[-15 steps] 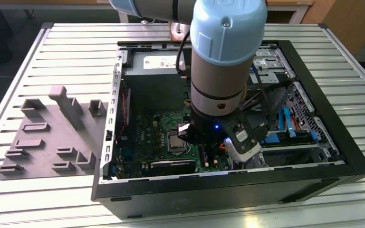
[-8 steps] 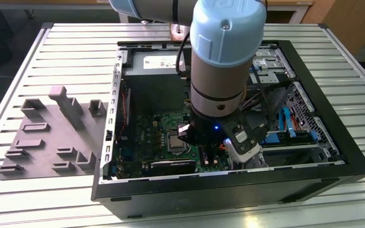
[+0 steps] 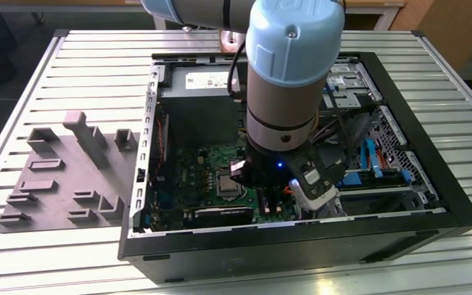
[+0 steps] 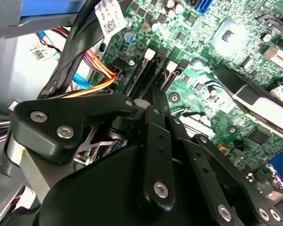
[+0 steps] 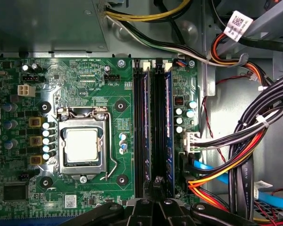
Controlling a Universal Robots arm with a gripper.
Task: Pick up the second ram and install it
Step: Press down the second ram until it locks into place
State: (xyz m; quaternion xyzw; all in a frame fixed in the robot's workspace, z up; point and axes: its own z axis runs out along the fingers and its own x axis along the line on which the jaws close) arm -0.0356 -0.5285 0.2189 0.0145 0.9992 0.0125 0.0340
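1. Exterior view: the arm [image 3: 289, 80] reaches straight down into the open computer case [image 3: 432, 227]. The case lies on its side, so the motherboard [image 3: 191, 169] faces up and can be reached from above.
2. The grey holder block [image 3: 64, 178] sits on the table at the exterior view's left, right beside the case.
3. In the first wrist view, two dark sticks stand upright in the long slots beside the processor socket [image 5: 82, 146]. The stick nearer the cables is taken to be the second ram [image 5: 168, 127]. The other stick [image 5: 142, 127] runs parallel to it, one slot away.
4. The gripper [image 5: 156, 181] is over the near end of the slots, between the two sticks. Its claw looks pressed together with nothing pinched, which suits a downward push. Contact with the second ram cannot be confirmed.
5. A white code sticker [image 5: 239, 22] hangs on the cable bundle. White print marks the motherboard but is not transcribed.
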